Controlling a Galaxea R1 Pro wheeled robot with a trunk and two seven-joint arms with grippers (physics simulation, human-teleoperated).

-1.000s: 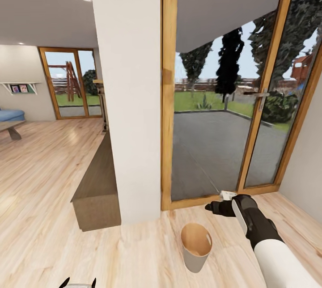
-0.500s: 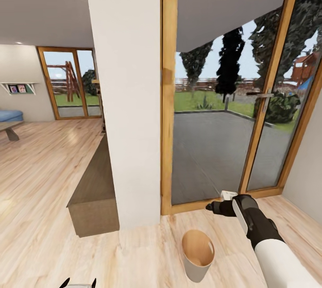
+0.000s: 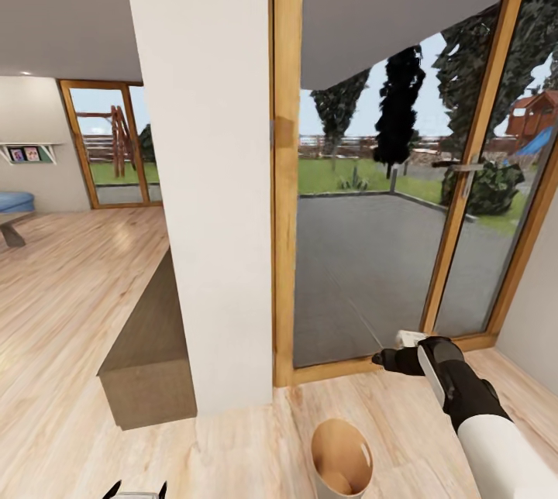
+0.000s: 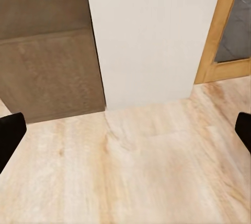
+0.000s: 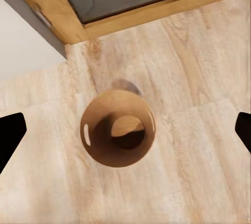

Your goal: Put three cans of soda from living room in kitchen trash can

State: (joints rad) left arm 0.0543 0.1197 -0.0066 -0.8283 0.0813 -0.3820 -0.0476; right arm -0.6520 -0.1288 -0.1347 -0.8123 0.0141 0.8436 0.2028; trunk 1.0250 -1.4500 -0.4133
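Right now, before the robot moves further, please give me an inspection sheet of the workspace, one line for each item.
Surface: light wood floor, no spills seen.
Job's things: trash can upright on the floor near the glass door; its inside looks empty; soda cans nothing seen.
Clutter: low brown cabinet beside the white pillar.
Grippers: left gripper open, holding nothing; right gripper open, holding nothing, aimed down at the can.
Cables: nothing seen.
Surroundings: terrace and garden outside; blue sofa far left.
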